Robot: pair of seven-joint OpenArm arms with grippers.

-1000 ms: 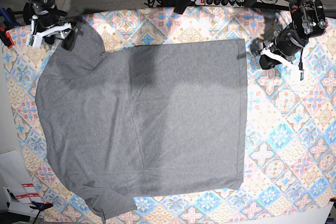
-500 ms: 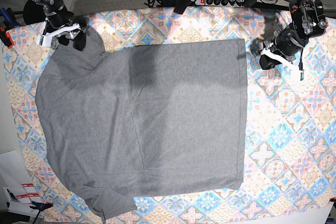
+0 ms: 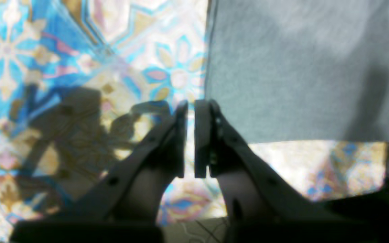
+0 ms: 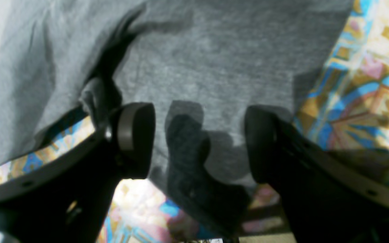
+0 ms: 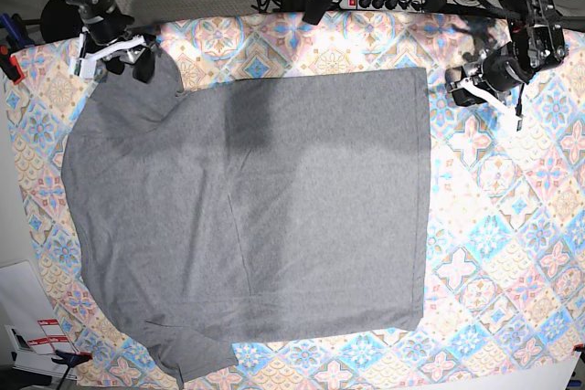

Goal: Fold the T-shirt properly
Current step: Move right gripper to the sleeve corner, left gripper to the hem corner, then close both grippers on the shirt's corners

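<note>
a grey t-shirt [image 5: 247,226] lies spread flat across the tile-patterned tablecloth [image 5: 512,253], hem towards the right of the base view, one sleeve at the near left corner and the other at the far left. at that far sleeve, the right gripper [image 4: 199,141] stands with its fingers wide apart over the sleeve's edge, grey cloth between them. at the far right, the left gripper [image 3: 191,108] hangs just beside the shirt's hem corner, its fingers nearly together on nothing.

Tile-patterned tablecloth [image 5: 512,226], grey T-shirt [image 5: 274,216] spread seemingly flat on it
</note>
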